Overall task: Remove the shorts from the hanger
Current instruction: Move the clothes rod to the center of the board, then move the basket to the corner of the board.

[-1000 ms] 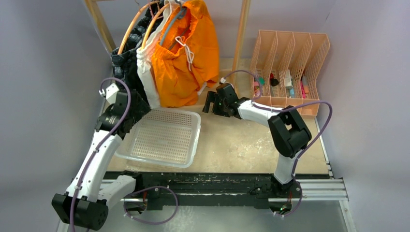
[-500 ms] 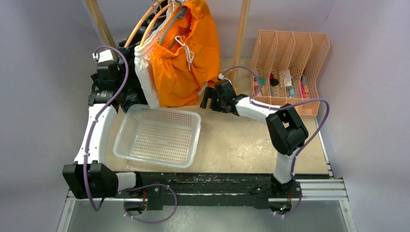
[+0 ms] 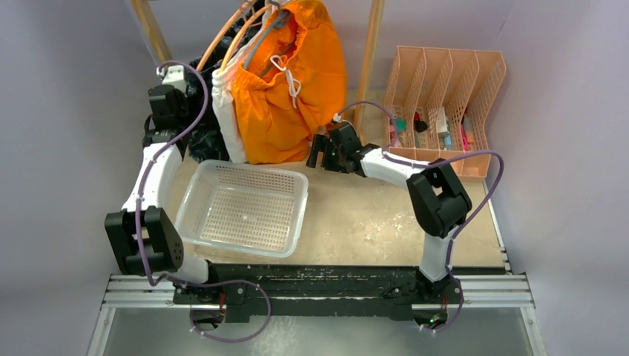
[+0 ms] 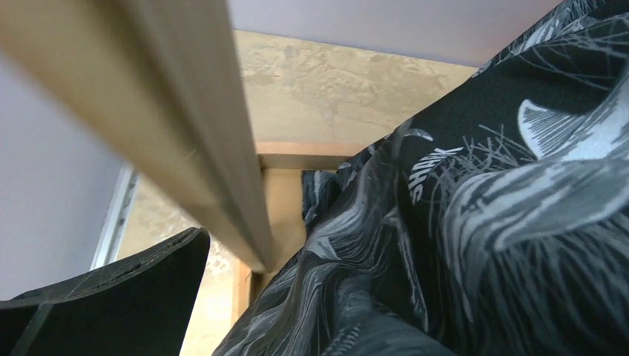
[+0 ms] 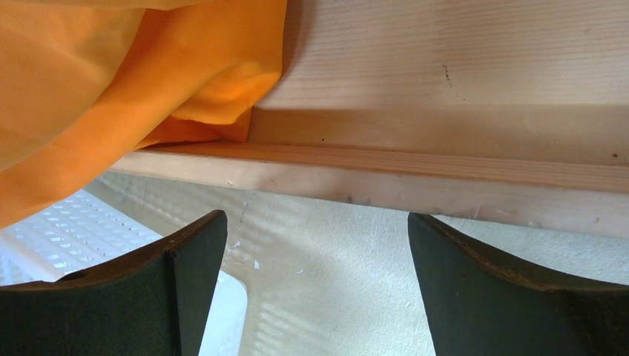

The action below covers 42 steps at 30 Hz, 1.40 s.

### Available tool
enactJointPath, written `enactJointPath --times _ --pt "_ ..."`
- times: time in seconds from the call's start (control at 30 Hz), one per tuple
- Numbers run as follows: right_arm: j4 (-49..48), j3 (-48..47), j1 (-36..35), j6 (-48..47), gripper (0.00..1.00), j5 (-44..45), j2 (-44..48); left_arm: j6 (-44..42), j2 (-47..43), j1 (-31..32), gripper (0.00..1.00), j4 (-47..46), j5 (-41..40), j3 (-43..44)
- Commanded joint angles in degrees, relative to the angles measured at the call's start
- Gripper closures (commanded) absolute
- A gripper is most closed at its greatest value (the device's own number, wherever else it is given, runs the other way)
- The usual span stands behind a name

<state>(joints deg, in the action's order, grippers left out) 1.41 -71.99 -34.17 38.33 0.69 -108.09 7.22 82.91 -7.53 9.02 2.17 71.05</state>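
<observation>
The right gripper sits low just past the far right corner of the white basket, its jaws spread apart with nothing between them. It faces the wooden base beam and the hem of the orange shorts. The left gripper is raised beyond the basket's far left corner, its jaws wide. Only one finger shows in the wrist view, and the camo-patterned shorts cover the other side. A wooden post stands just beside it. All the shorts hang on hangers over the basket's far edge, with the white shorts between the camo and orange pairs. A peach organizer stands well right of the basket.
</observation>
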Motion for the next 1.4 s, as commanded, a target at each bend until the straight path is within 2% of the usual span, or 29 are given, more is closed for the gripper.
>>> enactJointPath --times 0.0,0.3,0.53,0.7,0.83,0.97,1.07,1.2,1.37 --pt "1.2 -3.2 -0.1 -1.7 0.07 1.3 -1.2 -2.1 4.1 -0.8 0.0 -8.0 8.5 5.3" --pt "1.0 -5.1 0.7 -1.1 0.07 3.5 -3.5 -2.8 12.3 -2.1 0.0 -7.4 16.9 13.5" --pt "1.0 -7.6 3.2 -1.8 0.07 5.9 -5.1 3.0 17.9 -2.1 0.0 -9.0 27.3 18.2" --pt "2.4 -9.0 6.5 -2.3 0.07 5.7 -5.9 3.5 16.3 -2.0 0.01 -7.8 29.1 15.2" --pt "0.8 -6.7 6.7 -5.0 0.07 6.4 -2.4 2.4 11.4 -2.0 0.01 -6.6 26.3 9.3" --pt "0.2 -3.1 6.7 -6.6 0.07 4.4 3.0 2.5 5.3 -2.1 0.0 -2.9 18.7 5.6" --pt "0.0 -0.3 6.5 -8.8 0.07 -2.2 7.7 2.6 1.2 -2.1 0.0 0.8 11.8 4.2" --pt "0.0 6.0 5.5 -7.1 0.07 -8.2 14.0 3.8 -4.5 -2.1 0.0 4.8 2.7 2.8" --pt "-7.9 18.2 3.3 -2.1 0.07 -23.9 22.8 6.3 -10.2 -2.1 0.0 14.2 -6.4 0.3"
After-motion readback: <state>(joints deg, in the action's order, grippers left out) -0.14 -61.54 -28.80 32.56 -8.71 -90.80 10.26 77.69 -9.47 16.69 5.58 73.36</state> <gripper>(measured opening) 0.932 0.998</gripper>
